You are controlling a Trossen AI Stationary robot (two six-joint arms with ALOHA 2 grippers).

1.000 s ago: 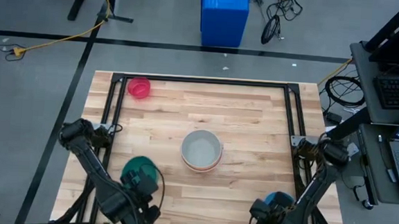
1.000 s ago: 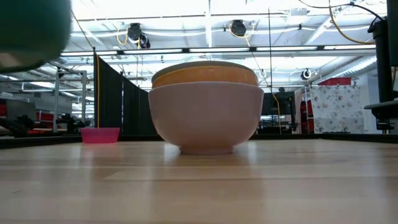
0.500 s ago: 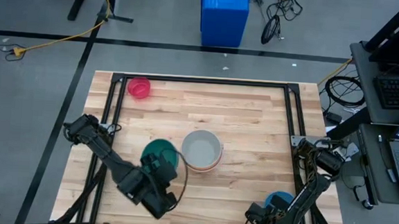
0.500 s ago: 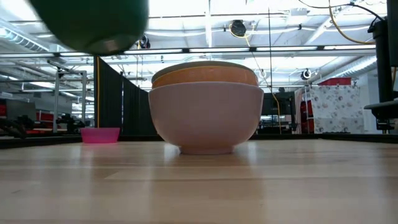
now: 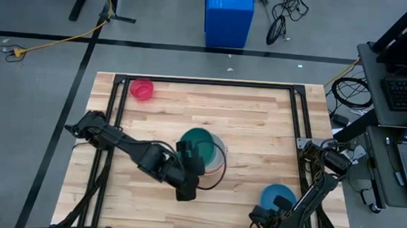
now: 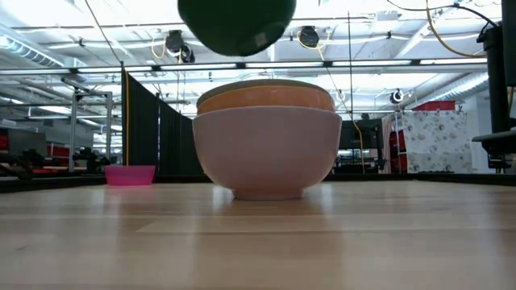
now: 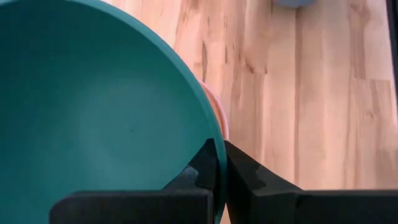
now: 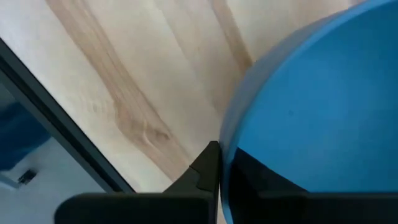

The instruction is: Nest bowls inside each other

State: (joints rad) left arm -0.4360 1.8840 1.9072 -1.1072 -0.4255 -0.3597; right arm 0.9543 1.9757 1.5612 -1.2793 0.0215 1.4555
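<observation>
Swung in from the table's near edge, the left gripper [image 5: 194,171] pinches the teal bowl [image 5: 197,144] above the stacked bowls [image 6: 267,143]; the right gripper [image 8: 222,163] clamps the blue bowl [image 5: 279,198].

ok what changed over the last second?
Left gripper, shut on the teal bowl, carried it from the near left edge to above the nested stack. Right gripper closed on the blue bowl rim. Stack and magenta bowl unmoved.
</observation>
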